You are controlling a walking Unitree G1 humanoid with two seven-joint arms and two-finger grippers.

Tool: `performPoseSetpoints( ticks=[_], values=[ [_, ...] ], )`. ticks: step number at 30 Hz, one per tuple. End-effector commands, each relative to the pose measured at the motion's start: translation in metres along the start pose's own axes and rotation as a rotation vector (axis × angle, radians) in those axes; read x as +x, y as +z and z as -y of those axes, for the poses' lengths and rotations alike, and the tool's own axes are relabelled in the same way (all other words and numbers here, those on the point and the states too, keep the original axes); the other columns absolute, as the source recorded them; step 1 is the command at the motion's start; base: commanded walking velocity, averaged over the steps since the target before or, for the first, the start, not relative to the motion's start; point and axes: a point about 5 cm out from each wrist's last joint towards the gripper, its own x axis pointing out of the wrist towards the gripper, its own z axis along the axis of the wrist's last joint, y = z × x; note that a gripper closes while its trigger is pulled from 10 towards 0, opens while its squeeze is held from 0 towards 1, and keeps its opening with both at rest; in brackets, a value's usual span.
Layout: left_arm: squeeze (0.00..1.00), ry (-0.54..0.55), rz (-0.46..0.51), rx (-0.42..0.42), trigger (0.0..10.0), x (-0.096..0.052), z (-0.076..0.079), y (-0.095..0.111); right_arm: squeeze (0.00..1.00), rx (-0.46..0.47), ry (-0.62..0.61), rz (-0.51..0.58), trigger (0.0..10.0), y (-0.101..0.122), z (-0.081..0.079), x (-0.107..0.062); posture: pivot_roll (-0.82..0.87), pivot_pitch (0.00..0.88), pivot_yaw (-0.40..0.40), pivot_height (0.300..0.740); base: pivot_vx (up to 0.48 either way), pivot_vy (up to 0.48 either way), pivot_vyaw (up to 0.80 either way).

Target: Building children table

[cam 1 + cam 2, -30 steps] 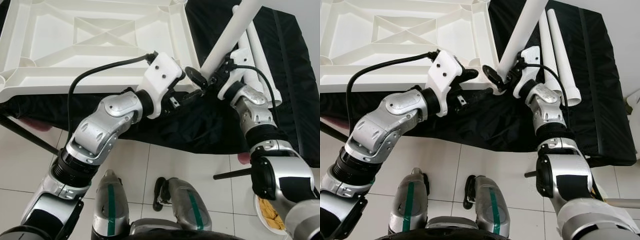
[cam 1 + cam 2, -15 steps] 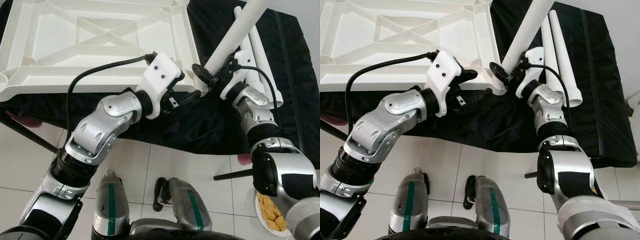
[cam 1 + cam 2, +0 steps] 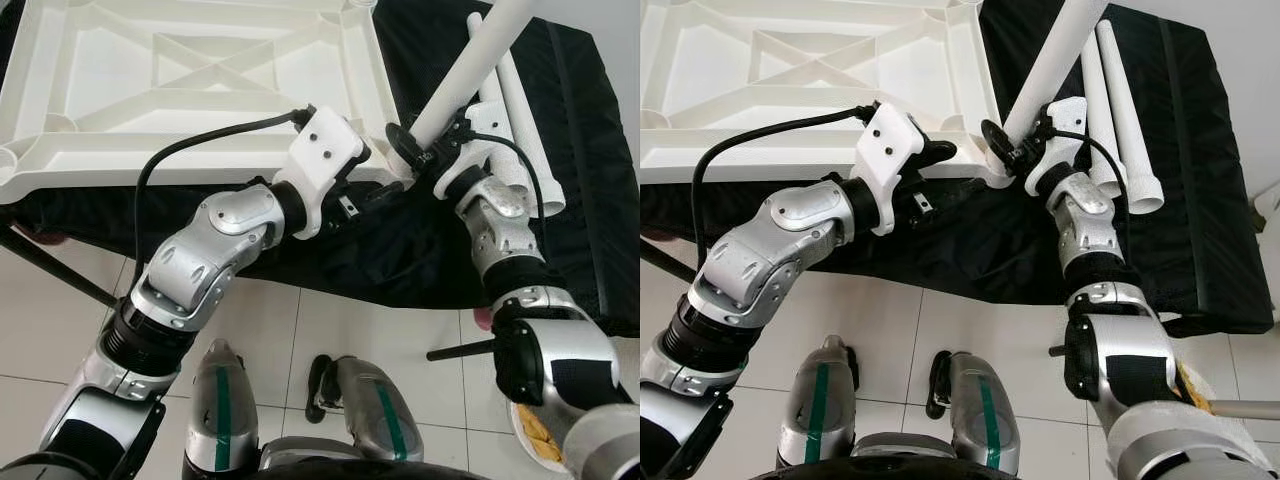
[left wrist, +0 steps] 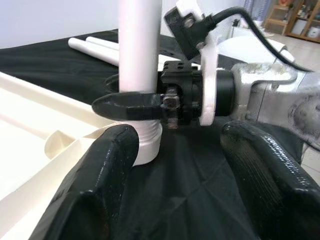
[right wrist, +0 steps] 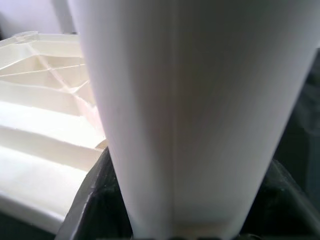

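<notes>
While little had shifted since half a second earlier, from the left eye saw the right gripper (image 3: 415,160) nudged slightly lower and left, still clamped on the white table leg (image 3: 460,85), whose lower end met the near right corner of the upturned white tabletop (image 3: 150,90). Found the left gripper (image 3: 372,192) just left of that corner, beside the leg's base. Noted two spare legs (image 3: 520,130) lying on the black cloth (image 3: 580,150) to the right, with open cloth beyond them.

From the right eye, found the same layout: leg (image 3: 1050,65) rising far and right from the corner, white floor tiles (image 3: 900,330) near.

From the left wrist, saw the left fingers (image 4: 100,185) spread wide, short of the leg's base (image 4: 142,145) and not squeezing it.

From the right wrist, saw the leg (image 5: 200,115) held close between the black fingers (image 5: 87,200).
</notes>
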Motion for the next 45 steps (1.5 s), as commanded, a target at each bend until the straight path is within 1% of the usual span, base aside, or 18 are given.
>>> performPoseSetpoints(
  ticks=[1,5,7,8,9,10,12,15,18,19,21,23,32,33,34,35,43,45],
  values=[
    [0.00,-0.051,-0.005,-0.002,10.0,0.001,0.007,-0.001,0.00,0.001,-0.045,-0.020,10.0,-0.004,0.003,-0.004,0.13,0.045,-0.127,0.740,0.000,0.000,0.00],
    [0.00,-0.056,-0.007,-0.002,10.0,0.001,0.007,-0.001,0.00,0.018,-0.116,0.003,10.0,-0.002,-0.004,-0.003,0.13,0.038,-0.124,0.740,0.000,0.000,0.00],
    [0.00,-0.061,-0.009,-0.001,10.0,0.001,0.008,-0.002,0.00,0.025,-0.200,0.026,10.0,0.001,-0.008,-0.002,0.13,0.038,-0.122,0.740,0.000,0.000,0.00],
    [0.00,-0.061,-0.009,-0.001,10.0,0.001,0.008,-0.002,0.00,0.025,-0.200,0.026,10.0,0.001,-0.008,-0.002,0.13,0.038,-0.122,0.740,0.000,0.000,0.00],
    [0.00,-0.064,-0.010,0.000,10.0,0.001,0.008,-0.002,0.00,0.030,-0.286,0.024,10.0,0.002,-0.012,-0.003,0.13,0.034,-0.122,0.740,0.000,0.000,0.00],
    [0.00,-0.066,-0.010,0.000,10.0,0.001,0.008,-0.002,0.00,0.028,-0.328,0.027,10.0,0.002,-0.014,-0.004,0.13,0.031,-0.123,0.740,0.000,0.000,0.00],
    [0.00,-0.067,-0.011,0.000,10.0,0.001,0.008,-0.002,0.00,0.025,-0.353,0.028,10.0,0.003,-0.015,-0.004,0.13,0.031,-0.123,0.740,0.000,0.000,0.00],
    [0.00,-0.070,-0.010,0.000,10.0,0.002,0.009,-0.002,0.00,0.029,-0.507,0.001,10.0,-0.001,-0.021,-0.008,0.13,0.029,-0.123,0.740,0.000,0.000,0.00],
    [0.00,-0.071,-0.010,0.000,10.0,0.002,0.009,-0.002,0.00,0.029,-0.570,-0.015,10.0,-0.004,-0.027,-0.009,0.13,0.029,-0.123,0.740,0.000,0.000,0.00],
    [0.00,-0.071,-0.010,0.000,10.0,0.002,0.009,-0.002,0.00,0.029,-0.570,-0.015,10.0,-0.004,-0.027,-0.009,0.13,0.029,-0.123,0.740,0.000,0.000,0.00],
    [0.00,-0.071,-0.010,-0.001,10.0,0.002,0.009,-0.002,0.00,0.029,-0.571,-0.021,10.0,-0.004,-0.036,-0.008,0.13,0.028,-0.125,0.740,0.000,0.000,0.00],
    [0.00,-0.071,-0.009,-0.003,10.0,0.002,0.009,-0.002,0.00,0.030,-0.567,-0.020,10.0,-0.003,-0.038,-0.007,0.13,0.029,-0.125,0.740,0.000,0.000,0.00],
    [0.00,-0.069,-0.011,-0.004,10.0,0.002,0.010,-0.002,0.00,0.040,-0.573,-0.026,10.0,0.001,-0.039,-0.008,0.13,0.034,-0.126,0.740,0.000,0.000,0.00],
    [0.00,-0.068,-0.011,-0.004,10.0,0.002,0.010,-0.002,0.78,0.058,-0.568,-0.018,10.0,0.001,-0.041,-0.008,0.13,0.035,-0.126,0.740,0.000,0.000,0.00],
    [0.00,-0.068,-0.011,-0.005,10.0,0.002,0.010,-0.002,0.78,0.071,-0.564,-0.012,10.0,0.002,-0.042,-0.008,0.13,0.035,-0.126,0.740,0.000,0.000,0.00],
    [0.00,-0.067,-0.011,-0.005,10.0,0.002,0.009,-0.002,1.00,0.068,-0.556,-0.007,10.0,0.003,-0.042,-0.008,0.13,0.035,-0.126,0.740,0.000,0.000,0.00],
    [0.00,-0.065,-0.011,-0.005,10.0,0.002,0.009,-0.002,1.00,0.069,-0.554,-0.007,10.0,0.005,-0.041,-0.009,0.13,0.039,-0.126,0.740,0.000,0.000,0.00],
    [0.00,-0.062,-0.010,-0.005,10.0,0.002,0.009,-0.002,1.00,0.081,-0.518,-0.015,10.0,0.005,-0.033,-0.010,0.13,0.046,-0.123,0.740,0.000,0.000,0.00]
  ],
)
